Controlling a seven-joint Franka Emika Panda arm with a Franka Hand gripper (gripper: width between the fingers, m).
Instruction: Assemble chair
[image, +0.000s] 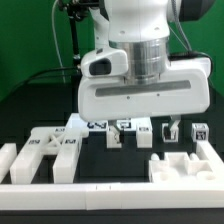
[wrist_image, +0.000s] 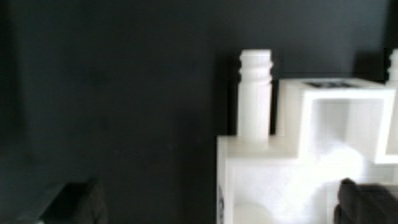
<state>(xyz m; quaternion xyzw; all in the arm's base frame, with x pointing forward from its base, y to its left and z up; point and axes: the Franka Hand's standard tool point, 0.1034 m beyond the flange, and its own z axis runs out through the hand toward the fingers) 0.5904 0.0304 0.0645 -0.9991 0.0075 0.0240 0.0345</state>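
The chair is in loose white tagged parts on the black table. In the exterior view, blocky pieces (image: 48, 152) lie at the left, a cut-out slab (image: 183, 165) at the right and a small cube (image: 200, 131) behind it. My gripper (image: 142, 128) hangs low over the cut-out slab's left edge. In the wrist view the gripper (wrist_image: 222, 205) is open. One dark fingertip (wrist_image: 71, 200) is over bare table, the other over a white part (wrist_image: 294, 170) with an upright peg (wrist_image: 254, 90). That part's edge lies between the jaws, and nothing is held.
A long plain white border rail (image: 100, 187) runs along the front of the table, with a raised end (image: 10, 160) at the exterior view's left. A black stand (image: 76, 40) and cables rise behind the arm.
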